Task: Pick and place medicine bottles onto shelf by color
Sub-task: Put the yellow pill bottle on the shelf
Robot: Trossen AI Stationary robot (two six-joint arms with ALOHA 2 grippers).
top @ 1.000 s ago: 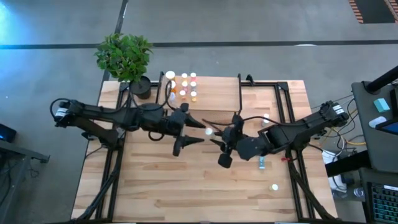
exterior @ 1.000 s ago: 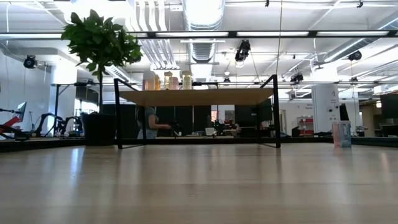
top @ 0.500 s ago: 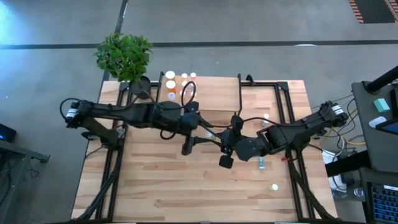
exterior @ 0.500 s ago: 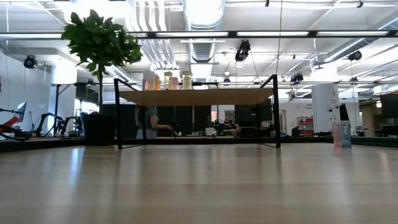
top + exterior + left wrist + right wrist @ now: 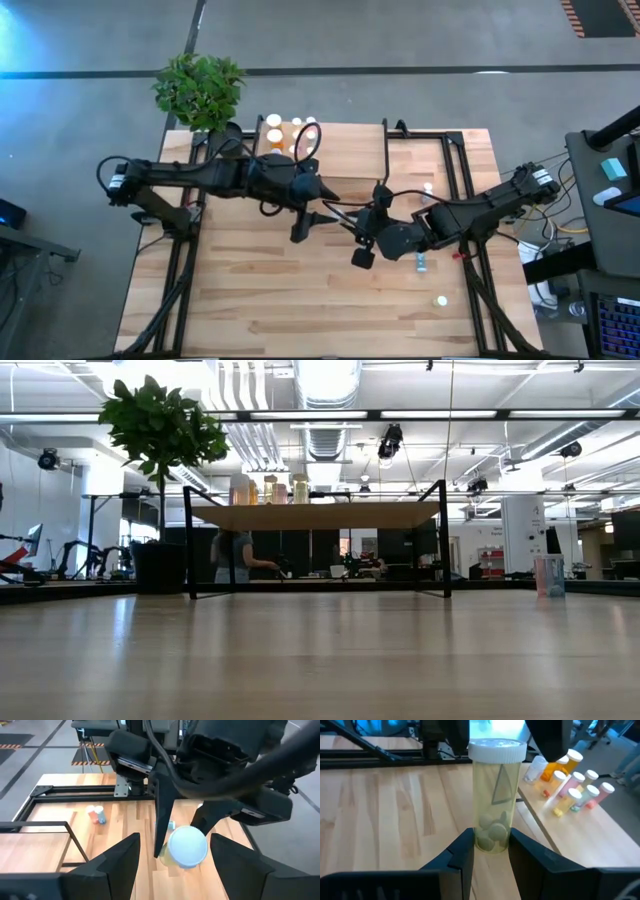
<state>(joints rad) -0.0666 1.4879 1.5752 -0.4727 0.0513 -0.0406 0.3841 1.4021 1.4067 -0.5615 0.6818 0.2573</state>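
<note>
Handover at centre of the high view. Right claw (image 5: pixel 490 851) grips the lower body of a pale yellow medicine bottle (image 5: pixel 495 795), white cap up, pills visible at its bottom. Left claw (image 5: pixel 172 852) stands wide, its fingers either side of the bottle's cap, not yet closed on it.

Sorted bottles (image 5: pixel 288 131) stand on the shelf (image 5: pixel 350 150) at upper centre. Loose ones lie on the table (image 5: pixel 250 300) at right: a blue-green bottle (image 5: pixel 422 263) and another (image 5: pixel 441 300) at lower right.

Handling judgement: light, rigid plastic, smooth and likely slippery; pills may shift. Best taken across the ribbed cap or just under it, squarely, before the right claw lets go.
</note>
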